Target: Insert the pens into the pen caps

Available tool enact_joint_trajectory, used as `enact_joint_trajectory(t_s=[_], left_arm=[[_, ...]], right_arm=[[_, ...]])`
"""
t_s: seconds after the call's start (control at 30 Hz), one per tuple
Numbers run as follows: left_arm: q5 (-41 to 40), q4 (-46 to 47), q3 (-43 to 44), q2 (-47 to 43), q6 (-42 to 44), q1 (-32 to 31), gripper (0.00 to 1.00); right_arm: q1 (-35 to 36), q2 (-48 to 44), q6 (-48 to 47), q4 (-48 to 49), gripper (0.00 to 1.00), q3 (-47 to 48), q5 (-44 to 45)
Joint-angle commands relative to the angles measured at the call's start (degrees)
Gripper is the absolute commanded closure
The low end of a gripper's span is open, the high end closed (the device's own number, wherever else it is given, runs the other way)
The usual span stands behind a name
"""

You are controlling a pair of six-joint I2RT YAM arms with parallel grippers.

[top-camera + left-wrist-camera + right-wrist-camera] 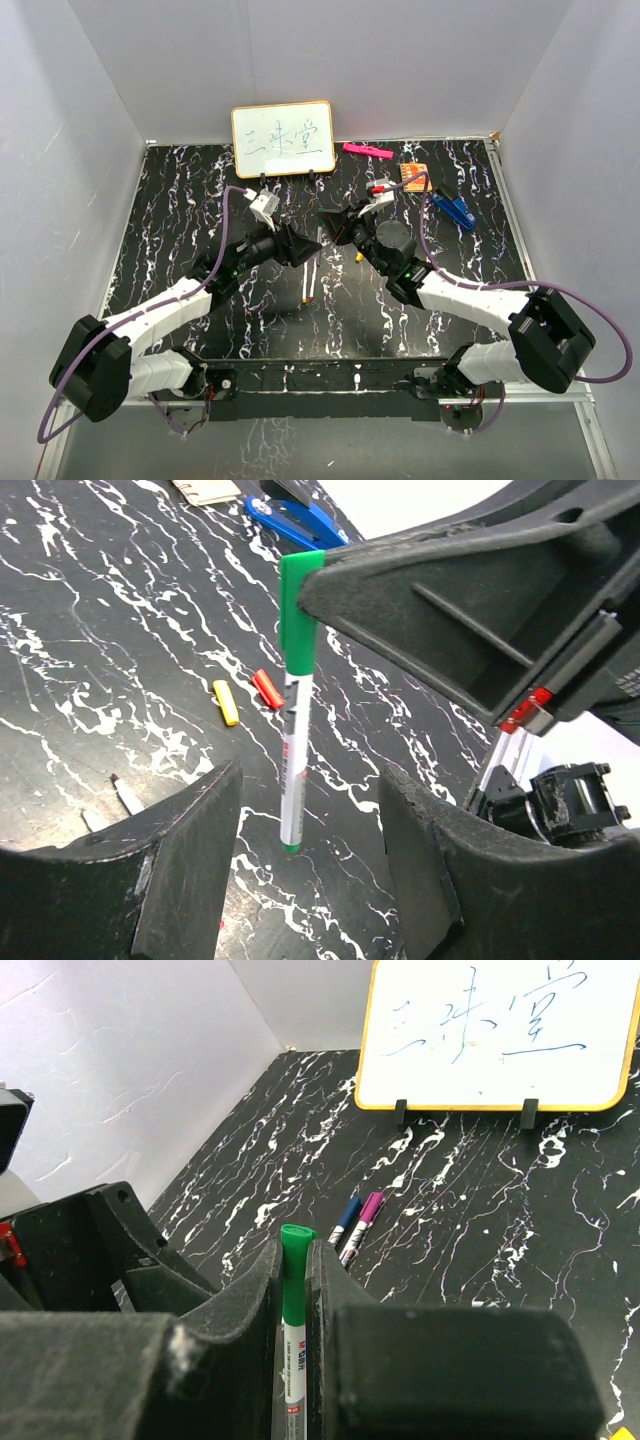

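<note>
My right gripper (295, 1260) is shut on a white pen (292, 1370) wearing a green cap (294, 1270). In the left wrist view the same pen (293, 770) hangs upright from the right gripper's fingers (430, 590), its green cap (298, 605) on top. My left gripper (308, 810) is open around the pen's lower end, with a gap on both sides. A yellow cap (227, 702) and a red cap (267, 688) lie loose on the table. Two capped pens, blue (346, 1218) and purple (364, 1218), lie side by side. Two uncapped pens (310, 283) lie below the grippers.
A whiteboard (283, 140) stands at the back edge. A pink bar (366, 151), an orange card (413, 174) and a blue clip (456, 209) lie at the back right. White walls close in the black marbled table (180, 220).
</note>
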Motion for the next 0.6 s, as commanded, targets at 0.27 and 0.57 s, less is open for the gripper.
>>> enact_joint_trajectory(t_s=[0.27, 0.57], left_arm=[[-1.4, 2.4, -0.2, 2.1, 0.7, 0.0, 0.51], [-4.5, 0.9, 0.1, 2.0, 1.3, -0.1, 1.0]], right_arm=[[-0.1, -1.0, 3.9, 3.4, 1.0, 3.3, -3.7], [-0.1, 0.9, 4.5, 3.1, 1.0, 3.3, -3.8]])
